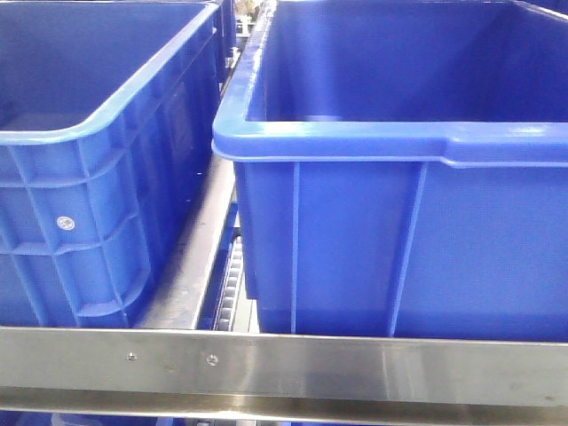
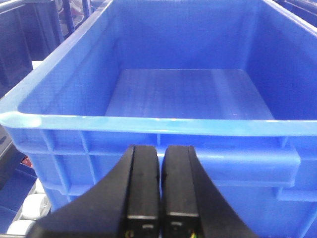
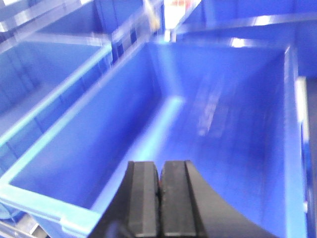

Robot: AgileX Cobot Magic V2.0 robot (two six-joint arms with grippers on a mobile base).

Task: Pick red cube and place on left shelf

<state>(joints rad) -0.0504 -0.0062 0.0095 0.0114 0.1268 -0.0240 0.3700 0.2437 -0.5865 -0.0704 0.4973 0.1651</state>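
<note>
The red cube shows in no view. The left shelf (image 1: pixel 373 362) crosses the bottom of the front view as a brushed-steel rail with screws, carrying two big blue crates. My left gripper (image 2: pixel 161 148) is shut with nothing between its black fingers, just in front of the near wall of a blue crate (image 2: pixel 188 89) whose floor is bare. My right gripper (image 3: pixel 159 163) is shut too, hovering above the inside of another blue crate (image 3: pixel 208 114); that view is blurred by motion. Neither gripper appears in the front view.
On the shelf, the left crate (image 1: pixel 89 222) and the right crate (image 1: pixel 399 257) stand side by side with a narrow gap showing steel runners (image 1: pixel 200 257). More blue crates (image 3: pixel 44 74) sit to the left in the right wrist view.
</note>
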